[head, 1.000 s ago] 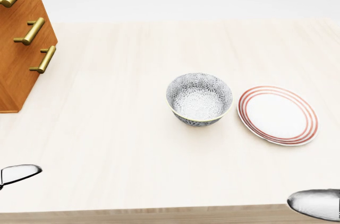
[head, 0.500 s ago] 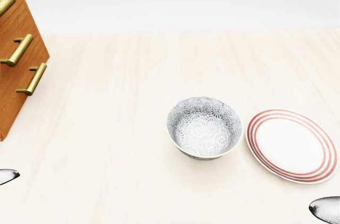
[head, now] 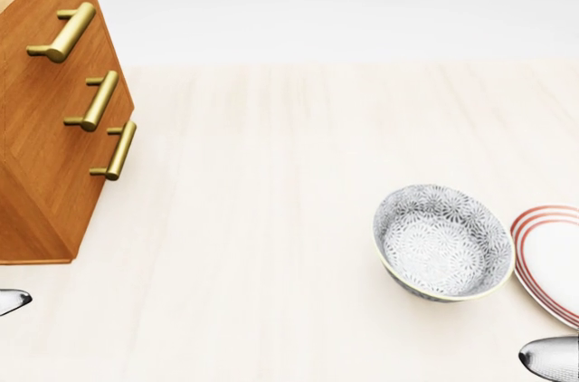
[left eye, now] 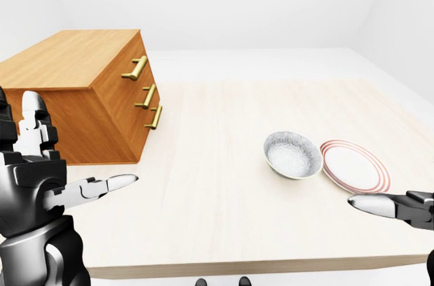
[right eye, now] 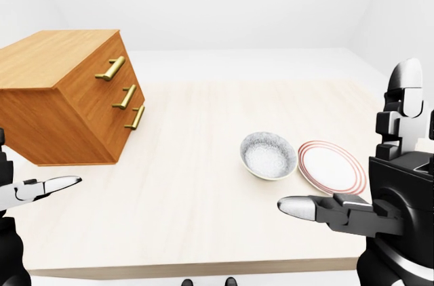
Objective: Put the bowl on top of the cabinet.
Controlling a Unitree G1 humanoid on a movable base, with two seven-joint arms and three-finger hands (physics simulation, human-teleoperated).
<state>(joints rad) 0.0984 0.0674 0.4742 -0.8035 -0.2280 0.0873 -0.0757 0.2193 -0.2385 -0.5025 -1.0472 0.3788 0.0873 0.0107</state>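
Plate (left eye: 354,166) just right of bowl (head: 443,242); cabinet (left eye: 81,96) well apart, left. Left hand (left eye: 41,181) and right hand (right eye: 383,208) near table edge (left eye: 258,266), fingers spread, holding nothing.

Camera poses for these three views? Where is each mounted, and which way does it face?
Head view: on the head, pitched steeply down at the table; cabinet left, bowl and plate right; only fingertips show, at the bottom corners.
Left-eye view: on the head, looking shallower across the table; left hand large at left.
Right-eye view: the pair's other eye, set slightly right; right hand large at right.
Shared: all three show cabinet, bowl and plate; both hands open, touching nothing.
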